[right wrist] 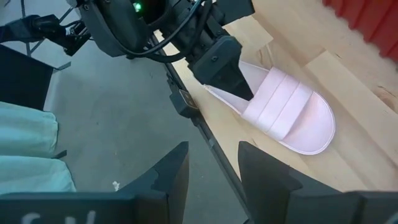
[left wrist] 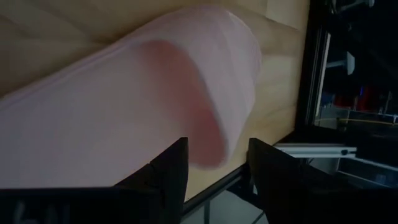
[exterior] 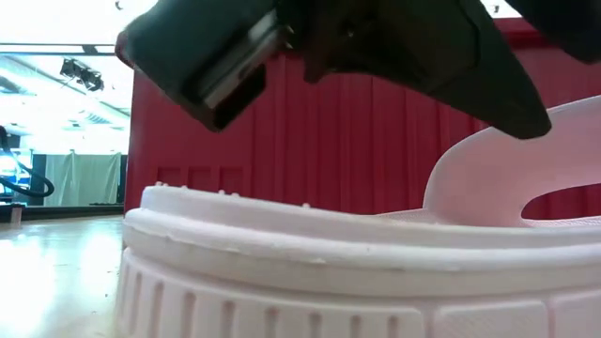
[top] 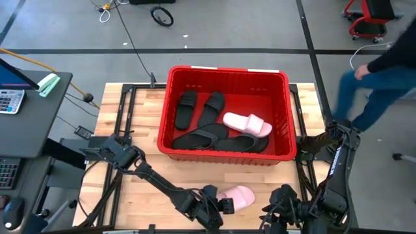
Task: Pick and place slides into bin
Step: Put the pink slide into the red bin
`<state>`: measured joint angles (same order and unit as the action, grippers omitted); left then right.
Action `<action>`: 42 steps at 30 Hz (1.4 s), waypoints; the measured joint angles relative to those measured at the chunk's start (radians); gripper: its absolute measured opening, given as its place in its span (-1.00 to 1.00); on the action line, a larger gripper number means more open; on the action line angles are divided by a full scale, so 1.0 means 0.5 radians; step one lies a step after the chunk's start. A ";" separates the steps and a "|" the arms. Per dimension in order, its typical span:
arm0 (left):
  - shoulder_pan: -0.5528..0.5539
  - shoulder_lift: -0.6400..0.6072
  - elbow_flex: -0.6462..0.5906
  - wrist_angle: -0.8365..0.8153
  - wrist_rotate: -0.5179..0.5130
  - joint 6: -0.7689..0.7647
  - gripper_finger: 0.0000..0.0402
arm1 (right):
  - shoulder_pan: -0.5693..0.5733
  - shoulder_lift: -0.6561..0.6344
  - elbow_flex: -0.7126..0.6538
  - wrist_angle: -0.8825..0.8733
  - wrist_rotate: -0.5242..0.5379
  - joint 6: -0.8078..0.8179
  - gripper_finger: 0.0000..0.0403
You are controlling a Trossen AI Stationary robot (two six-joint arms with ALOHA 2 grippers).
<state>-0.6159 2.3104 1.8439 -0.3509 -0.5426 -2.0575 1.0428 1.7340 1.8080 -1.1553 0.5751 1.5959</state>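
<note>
A pale pink slide point(top: 238, 195) lies sole down on the wooden table near its near edge, in front of the red bin point(top: 221, 156). My left gripper point(top: 220, 205) is open over the slide's heel end point(right wrist: 244, 93). In the low view a gap shows between the gripper point(exterior: 329, 56) and the slide point(exterior: 310, 263). In the left wrist view the slide point(left wrist: 155, 93) fills the picture ahead of the open fingers point(left wrist: 169, 177). My right gripper point(top: 276, 211) is open and empty at the near edge, to the slide's right. The bin holds several black slides point(top: 198, 138) and a second pink slide point(top: 247, 123).
Black frame rails point(top: 123, 110) run along the table's left and right sides. The table's near edge point(right wrist: 211, 149) is right beside the slide. A person point(top: 377, 71) stands beyond the table's far right corner. A desk with a calculator point(top: 10, 101) is at the left.
</note>
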 joint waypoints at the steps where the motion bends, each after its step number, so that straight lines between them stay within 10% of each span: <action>1: 0.005 0.000 0.000 0.001 0.000 0.000 -0.14 | 0.000 0.000 0.000 0.000 0.000 0.001 -0.29; 24: 0.206 0.107 0.002 0.033 0.099 0.286 -0.15 | -0.013 -0.002 -0.042 0.137 0.074 0.000 -0.29; 33: 0.197 0.090 0.138 0.160 0.138 0.797 -0.91 | 0.012 -0.003 -0.042 0.140 0.072 0.015 -0.29; 42: 0.094 -0.027 0.797 -0.101 0.124 1.489 -0.94 | 0.138 -0.184 0.033 0.305 0.205 -0.260 -0.29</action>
<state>-0.5688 2.2967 2.2424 -0.4016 -0.4806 -1.3130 1.1116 1.6420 1.8244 -1.0030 0.6778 1.4658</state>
